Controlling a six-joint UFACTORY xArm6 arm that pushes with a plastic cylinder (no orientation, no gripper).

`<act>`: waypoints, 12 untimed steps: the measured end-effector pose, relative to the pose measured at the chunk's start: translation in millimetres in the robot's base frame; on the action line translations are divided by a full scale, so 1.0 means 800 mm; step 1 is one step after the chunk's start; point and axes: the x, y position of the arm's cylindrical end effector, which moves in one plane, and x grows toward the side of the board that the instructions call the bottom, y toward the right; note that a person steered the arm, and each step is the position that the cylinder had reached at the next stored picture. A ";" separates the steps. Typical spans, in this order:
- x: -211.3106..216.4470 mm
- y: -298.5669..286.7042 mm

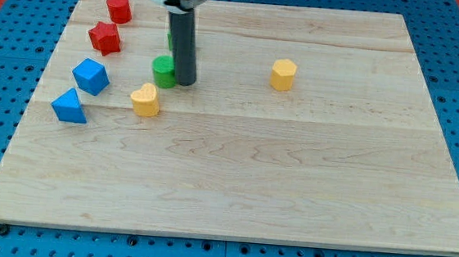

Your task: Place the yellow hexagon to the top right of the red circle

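My tip rests on the counter, touching the green block on its right side. This end effector, a bare rod, holds nothing. The yellow hexagon lies well to the view's right; the red circle sits top left.

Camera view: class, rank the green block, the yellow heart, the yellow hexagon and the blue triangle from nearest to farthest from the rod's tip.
From my tip:
1. Green block, touching its left.
2. Yellow heart, lower left.
3. Yellow hexagon, right.
4. Blue triangle, far left.
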 end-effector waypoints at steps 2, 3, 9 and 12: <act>0.019 0.070; 0.041 0.158; -0.149 0.179; -0.201 0.154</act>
